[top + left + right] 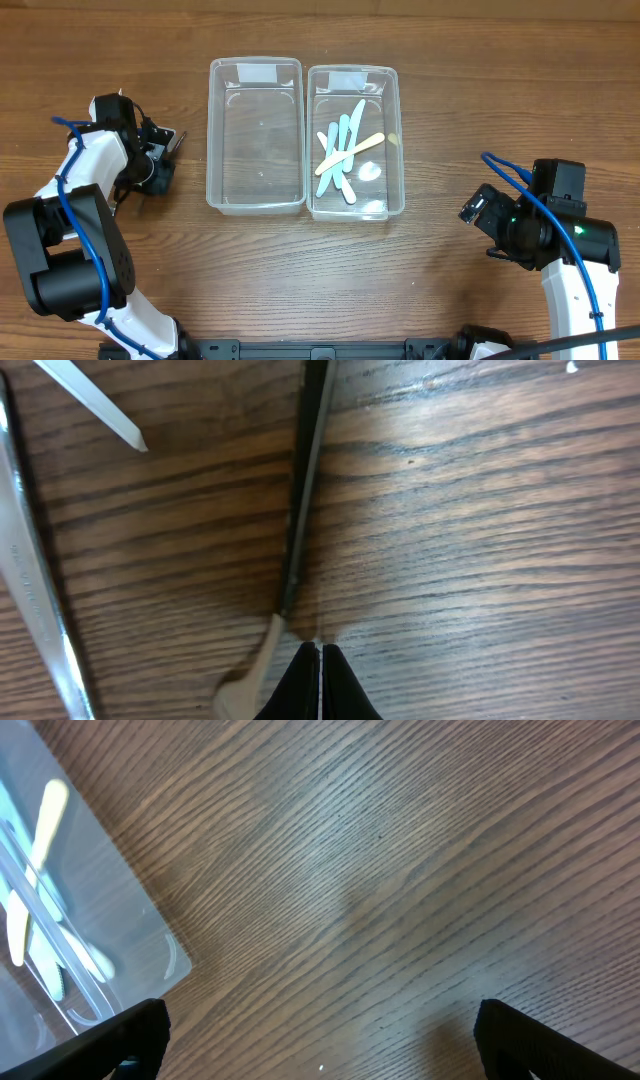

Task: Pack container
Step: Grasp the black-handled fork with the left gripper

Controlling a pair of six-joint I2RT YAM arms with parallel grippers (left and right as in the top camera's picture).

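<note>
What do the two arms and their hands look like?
The left arm and right arm have white shells and black joints; a blue cable runs along each. The left hand and right hand have black fingers. A green light glows on the right arm.

The tabletop point(330, 260) is brown wood. From overhead its grain runs left to right in long streaks, some dark and some pale. The left wrist view shows the grain close up as fine dark lines on a reddish-brown ground, with a tiny white speck point(571, 367) at the upper right edge. In the right wrist view the grain runs slantwise, and a soft pale sheen lies across the middle of the wood.
</note>
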